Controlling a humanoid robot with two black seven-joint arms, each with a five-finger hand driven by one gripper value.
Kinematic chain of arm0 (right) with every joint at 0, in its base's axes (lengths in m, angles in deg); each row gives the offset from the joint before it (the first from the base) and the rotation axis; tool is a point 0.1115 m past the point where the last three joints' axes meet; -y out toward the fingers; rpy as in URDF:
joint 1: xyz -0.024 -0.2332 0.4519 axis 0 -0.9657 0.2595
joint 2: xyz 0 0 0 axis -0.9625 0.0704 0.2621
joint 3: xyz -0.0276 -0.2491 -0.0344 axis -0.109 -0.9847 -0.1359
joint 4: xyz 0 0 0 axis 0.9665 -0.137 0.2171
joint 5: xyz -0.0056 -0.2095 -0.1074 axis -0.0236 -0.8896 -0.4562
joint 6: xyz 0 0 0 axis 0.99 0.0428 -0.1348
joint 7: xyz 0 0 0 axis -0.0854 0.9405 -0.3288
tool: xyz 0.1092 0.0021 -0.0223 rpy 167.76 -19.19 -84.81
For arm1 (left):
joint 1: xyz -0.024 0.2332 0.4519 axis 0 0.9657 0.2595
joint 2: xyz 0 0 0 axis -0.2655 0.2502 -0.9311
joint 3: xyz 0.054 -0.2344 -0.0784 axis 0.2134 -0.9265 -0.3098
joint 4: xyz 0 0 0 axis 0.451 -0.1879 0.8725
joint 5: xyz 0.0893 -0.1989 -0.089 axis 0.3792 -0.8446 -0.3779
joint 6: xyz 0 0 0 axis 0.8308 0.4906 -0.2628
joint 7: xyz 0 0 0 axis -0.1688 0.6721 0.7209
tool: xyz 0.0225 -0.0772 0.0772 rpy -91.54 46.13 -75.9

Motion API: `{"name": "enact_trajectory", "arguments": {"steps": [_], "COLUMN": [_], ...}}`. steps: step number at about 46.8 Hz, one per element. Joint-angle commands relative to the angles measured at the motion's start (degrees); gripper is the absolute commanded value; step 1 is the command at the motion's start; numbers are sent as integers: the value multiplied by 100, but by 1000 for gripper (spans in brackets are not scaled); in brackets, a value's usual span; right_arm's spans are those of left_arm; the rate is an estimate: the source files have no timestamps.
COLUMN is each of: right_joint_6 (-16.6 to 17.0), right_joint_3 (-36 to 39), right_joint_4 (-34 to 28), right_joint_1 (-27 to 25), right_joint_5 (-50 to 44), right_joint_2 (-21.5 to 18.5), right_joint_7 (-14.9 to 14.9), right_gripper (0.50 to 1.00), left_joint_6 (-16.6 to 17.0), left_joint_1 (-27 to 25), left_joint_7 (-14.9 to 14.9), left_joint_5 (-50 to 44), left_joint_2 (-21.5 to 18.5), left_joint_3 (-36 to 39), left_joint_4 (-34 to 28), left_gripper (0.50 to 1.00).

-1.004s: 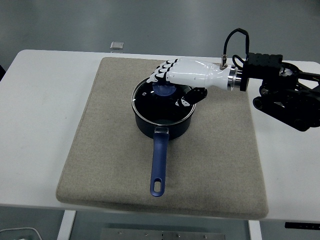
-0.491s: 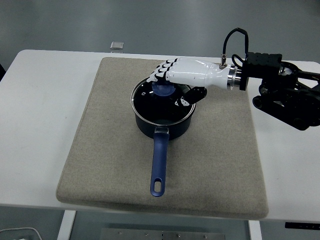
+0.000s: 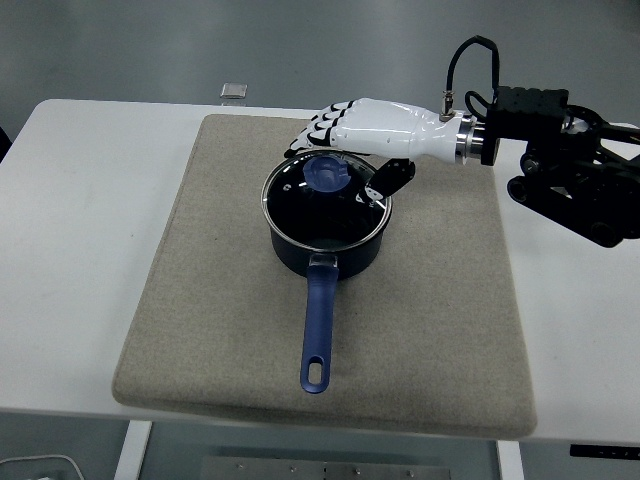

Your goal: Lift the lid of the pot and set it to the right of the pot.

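above the pot lid (image 3: 326, 195), the right hand (image 3: 345, 135) hovers empty

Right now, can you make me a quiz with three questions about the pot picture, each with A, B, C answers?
1. Where is the lid?
A. on the pot
B. right of the pot
C. on the floor

2. What colour is the pot's handle?
A. red
B. blue
C. yellow

3. What is the right hand doing?
A. gripping the handle
B. resting on the table
C. open above the lid's knob

Answers:
1. A: the lid covers the pot on the mat.
2. B: the long handle is blue.
3. C: the knob shows clear of the fingers.
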Motion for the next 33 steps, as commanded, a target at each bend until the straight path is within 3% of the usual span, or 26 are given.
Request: {"name": "enact_trajectory", "arguments": {"steps": [1,33], "right_joint_6": [-9,-255], "right_joint_3": [-12,-231], "right_joint_4": [-8,-149], "right_joint_1": [27,106], "right_joint_5": [0,-219], "right_joint_2": [3,-6], "right_joint_7": [0,0], "right_gripper": [903,903], "left_joint_6": [-1,-1], "left_joint_1": [0,0], "left_joint_7": [-1,-1], "left_joint_5": [0,0], "left_joint_2": [0,0], "left_joint_3": [-4,4], "left_joint_4": [0,0], "left_gripper": [1000,1000]}}
